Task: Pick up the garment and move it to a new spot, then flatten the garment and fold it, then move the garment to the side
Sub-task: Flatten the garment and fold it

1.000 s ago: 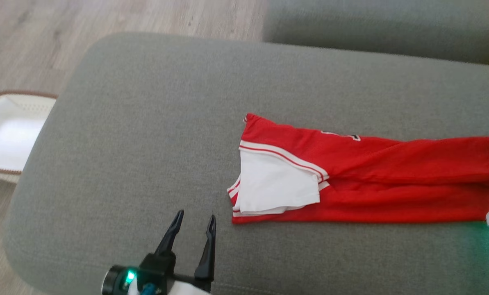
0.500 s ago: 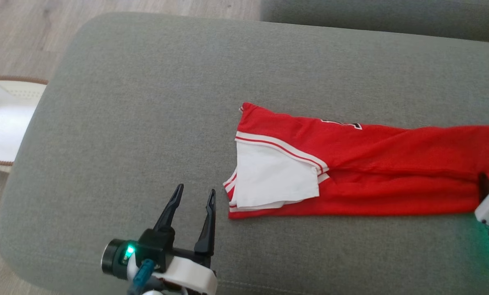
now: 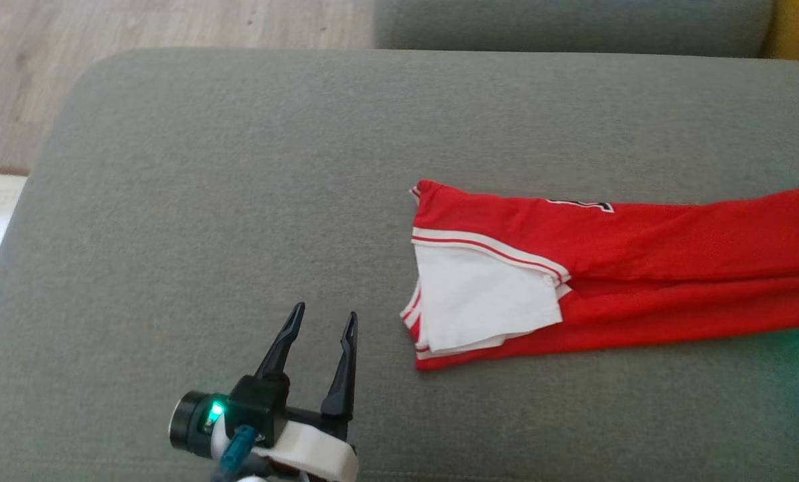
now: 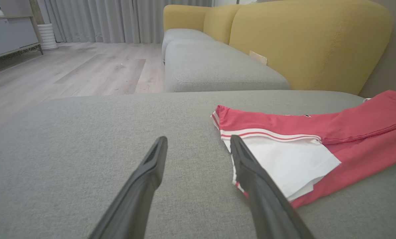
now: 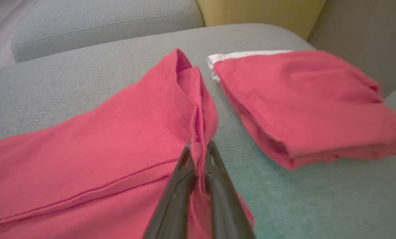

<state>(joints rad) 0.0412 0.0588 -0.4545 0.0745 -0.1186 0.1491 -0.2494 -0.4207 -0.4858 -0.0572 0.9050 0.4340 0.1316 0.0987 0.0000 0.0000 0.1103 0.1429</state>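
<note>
Since a second earlier the right gripper (image 5: 199, 153) had gone from spread wide to clenched, its two dark fingers pinching a raised ridge of the garment (image 3: 640, 268) at its right end. That end now slanted upward in the head view, though the camera had also shifted. The left gripper (image 3: 325, 311) hung released above the cushion (image 3: 205, 167), just beside the garment's white-trimmed end and apart from it.

The garment lay as a long folded strip across the right half of the cushion: thin red knit with a white panel tucked under striped trim and a stitched seam running lengthwise. The cushion was coarse grey weave with rounded corners.

The pinch looked shallow. A quick pull might have slipped the cloth free, and hauling one end alone would likely drag the strip askew and spill the loose white layers. Just beyond the right fingers sat a second red bundle (image 5: 300, 106), near enough to snag. Behind rose a smooth yellow backrest (image 4: 300, 39).
</note>
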